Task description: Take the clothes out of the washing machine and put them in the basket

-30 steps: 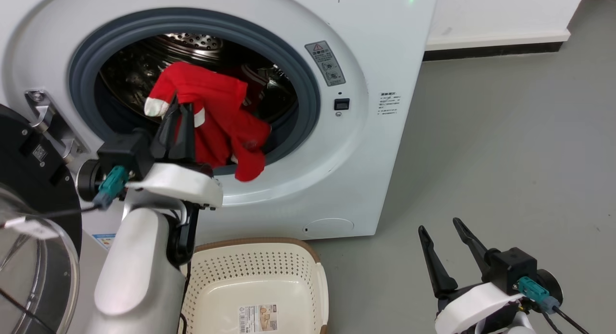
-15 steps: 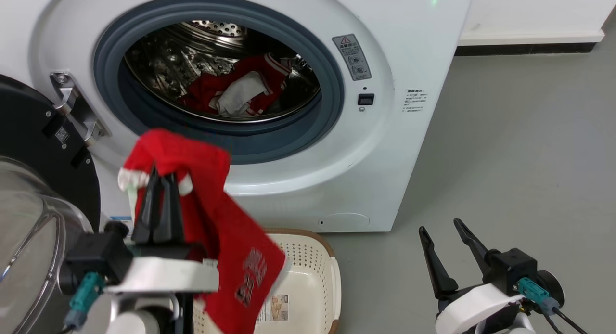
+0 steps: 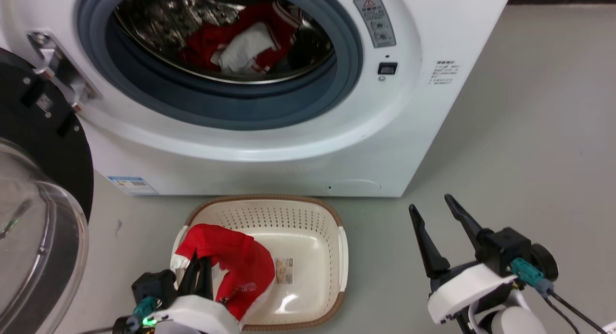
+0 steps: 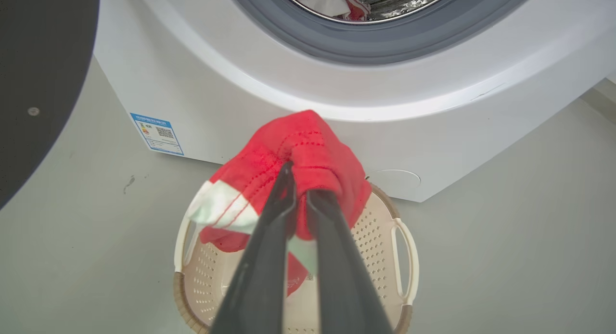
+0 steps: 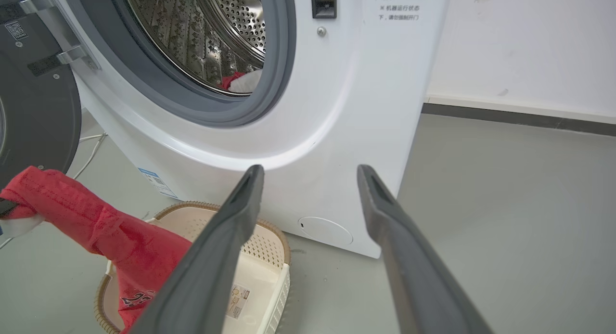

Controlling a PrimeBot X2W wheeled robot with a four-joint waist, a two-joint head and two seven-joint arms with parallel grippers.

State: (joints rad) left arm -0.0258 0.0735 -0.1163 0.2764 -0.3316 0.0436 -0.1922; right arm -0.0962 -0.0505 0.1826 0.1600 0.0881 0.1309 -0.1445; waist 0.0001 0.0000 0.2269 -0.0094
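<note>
Left claw [image 3: 202, 264] gripping garment [image 3: 240, 266] over basket [image 3: 269, 199], right claw [image 3: 430, 203] agape, second garment [image 3: 240, 47] in drum [image 3: 144, 21]

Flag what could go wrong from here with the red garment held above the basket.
1. The held garment hangs at the left side of the basket; released here, its white-trimmed end may drape over the rim or reach the floor.
2. Cloth bunches around the shut left gripper and may snag when it opens.
3. The second garment lies deep in the washing machine drum, an awkward reach.
</note>
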